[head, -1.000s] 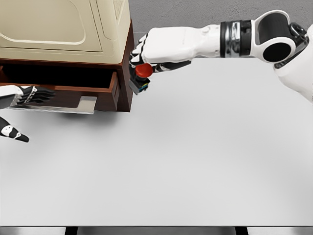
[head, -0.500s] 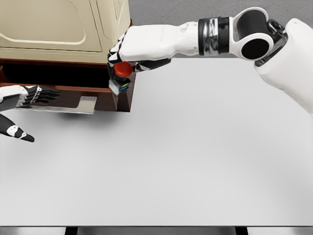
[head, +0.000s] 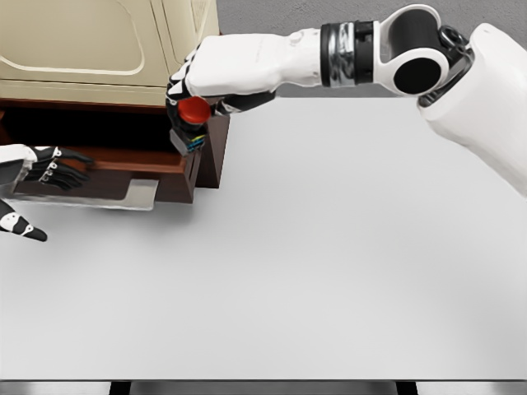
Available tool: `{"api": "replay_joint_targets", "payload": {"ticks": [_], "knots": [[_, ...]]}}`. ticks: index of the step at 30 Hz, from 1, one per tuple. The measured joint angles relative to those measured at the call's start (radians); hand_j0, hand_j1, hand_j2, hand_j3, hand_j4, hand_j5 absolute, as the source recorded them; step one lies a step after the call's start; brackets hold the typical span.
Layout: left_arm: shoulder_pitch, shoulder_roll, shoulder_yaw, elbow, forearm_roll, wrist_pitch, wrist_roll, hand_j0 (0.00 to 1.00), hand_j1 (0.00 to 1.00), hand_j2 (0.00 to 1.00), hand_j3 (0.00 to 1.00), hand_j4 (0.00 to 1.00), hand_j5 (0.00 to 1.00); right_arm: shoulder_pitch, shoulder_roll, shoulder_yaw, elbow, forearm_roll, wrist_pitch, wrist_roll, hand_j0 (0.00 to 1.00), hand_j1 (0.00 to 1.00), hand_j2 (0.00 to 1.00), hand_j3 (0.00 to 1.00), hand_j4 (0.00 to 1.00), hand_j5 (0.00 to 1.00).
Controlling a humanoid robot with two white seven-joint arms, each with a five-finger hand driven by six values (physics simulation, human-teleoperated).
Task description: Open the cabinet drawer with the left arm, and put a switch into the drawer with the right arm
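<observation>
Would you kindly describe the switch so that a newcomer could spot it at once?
Start at the brown cabinet at the table's far left, with its drawer pulled open. At the drawer's right end, the right robot hand grips the switch: a small dark box with a round red button, the only red thing here.

I'm at a wide white table [head: 329, 271], evenly lit; a grey wall [head: 272, 16] runs across the far side.
</observation>
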Motion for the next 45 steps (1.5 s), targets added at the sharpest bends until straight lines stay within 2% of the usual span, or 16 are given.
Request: {"api": "replay_joint_targets", "payload": {"ticks": [5,14,17,25,29,31,35,36,37,38,43,45], "knots": [[-0.002,0.018,0.035,0.007,-0.016,-0.042,0.011,1.00,1.00,1.00,1.00,1.00,1.00,-0.012,0.030,0.003,0.012,-0.001,0.025,0.000,0.49,0.49,0.49,0.49,0.49,0.49],[-0.026,0.027,0.061,0.008,0.054,-0.176,0.014,1.00,1.00,1.00,1.00,1.00,1.00,-0.031,0.086,0.016,0.055,0.000,0.053,0.000,0.49,0.49,0.49,0.49,0.49,0.49],[-0.078,0.023,0.066,0.007,0.075,-0.257,0.015,1.00,1.00,1.00,1.00,1.00,1.00,-0.044,0.116,0.023,0.088,0.000,0.060,0.000,0.49,0.49,0.49,0.49,0.49,0.49],[-0.074,0.017,0.065,0.008,0.084,-0.330,0.015,1.00,1.00,1.00,1.00,1.00,1.00,-0.072,0.192,0.055,0.202,0.015,0.056,0.000,0.49,0.49,0.49,0.49,0.49,0.49],[-0.074,0.017,0.065,0.008,0.084,-0.339,0.015,1.00,1.00,1.00,1.00,1.00,1.00,-0.080,0.221,0.067,0.235,0.041,0.055,0.000,0.50,0.50,0.50,0.50,0.50,0.50],[-0.074,0.018,0.065,0.008,0.084,-0.340,0.015,1.00,1.00,1.00,1.00,1.00,1.00,-0.080,0.228,0.068,0.243,0.047,0.056,0.000,0.63,0.63,0.63,0.63,0.63,0.63],[-0.074,0.018,0.065,0.008,0.084,-0.340,0.015,1.00,1.00,1.00,1.00,1.00,1.00,-0.080,0.233,0.064,0.265,0.074,0.060,0.000,0.66,0.66,0.66,0.66,0.66,0.66],[-0.074,0.018,0.065,0.008,0.084,-0.341,0.015,1.00,1.00,1.00,1.00,1.00,1.00,-0.080,0.233,0.063,0.268,0.080,0.061,0.000,0.73,0.73,0.73,0.73,0.73,0.73],[-0.074,0.017,0.065,0.008,0.084,-0.341,0.015,1.00,1.00,1.00,1.00,1.00,1.00,-0.080,0.234,0.062,0.270,0.081,0.062,0.001,0.96,0.96,0.96,0.96,0.96,0.96],[-0.074,0.016,0.064,0.008,0.083,-0.341,0.015,1.00,1.00,1.00,1.00,1.00,1.00,-0.078,0.235,0.061,0.271,0.069,0.069,0.005,1.00,1.00,1.00,1.00,1.00,1.00],[-0.073,0.015,0.063,0.008,0.083,-0.340,0.014,1.00,1.00,1.00,1.00,1.00,1.00,-0.078,0.235,0.058,0.270,0.054,0.084,0.003,1.00,1.00,1.00,1.00,1.00,1.00],[-0.071,0.015,0.064,0.008,0.083,-0.339,0.015,1.00,1.00,1.00,1.00,1.00,1.00,-0.063,0.221,0.043,0.246,0.071,0.071,0.002,1.00,1.00,1.00,1.00,1.00,1.00]]}}
